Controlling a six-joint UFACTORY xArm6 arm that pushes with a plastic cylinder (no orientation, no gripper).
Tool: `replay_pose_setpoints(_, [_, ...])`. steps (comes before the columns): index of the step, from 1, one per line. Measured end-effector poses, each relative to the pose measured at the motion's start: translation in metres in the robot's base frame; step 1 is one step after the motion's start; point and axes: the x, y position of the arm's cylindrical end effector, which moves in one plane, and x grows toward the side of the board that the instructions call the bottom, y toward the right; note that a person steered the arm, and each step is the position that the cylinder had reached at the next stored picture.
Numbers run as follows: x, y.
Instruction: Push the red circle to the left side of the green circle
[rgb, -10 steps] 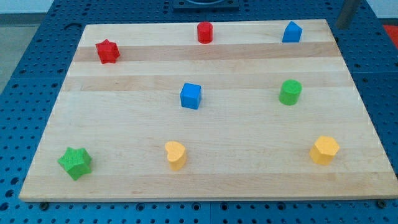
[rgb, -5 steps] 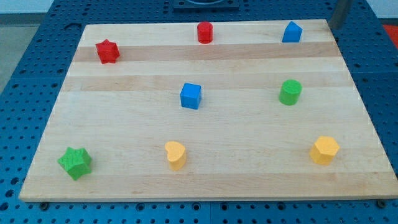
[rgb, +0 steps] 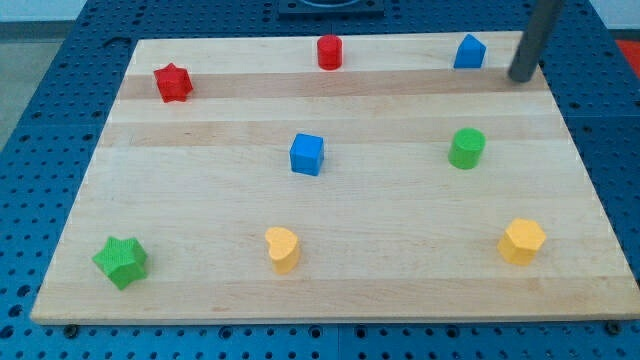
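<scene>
Red circle (rgb: 330, 51) untouched at table's top edge, far from green circle (rgb: 466, 148). Tip (rgb: 521, 77) near top-right corner; no claw, holds nothing. Whole push left.

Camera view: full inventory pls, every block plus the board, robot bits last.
Wooden board: 1, light wood, fills most of the view, on a blue perforated base.
Red circle: 1, red, top edge, middle.
Red star: 1, red, upper left.
Blue block: 1, blue, pointed top, upper right.
Blue cube: 1, blue, centre.
Green circle: 1, green, right of centre.
Green star: 1, green, lower left.
Yellow heart: 1, yellow, bottom, left of centre.
Yellow hexagon: 1, yellow, lower right.
My tip: 1, dark rod, upper right, just right of the blue block, touching no block.
</scene>
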Motion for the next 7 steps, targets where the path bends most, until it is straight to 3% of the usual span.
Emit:
replay_pose_setpoints(2, [0.012,-0.12])
replay_pose_setpoints(4, [-0.069,-0.15])
replay_pose_setpoints(6, [-0.102,-0.264])
replay_pose_setpoints(7, [-0.093,-0.268])
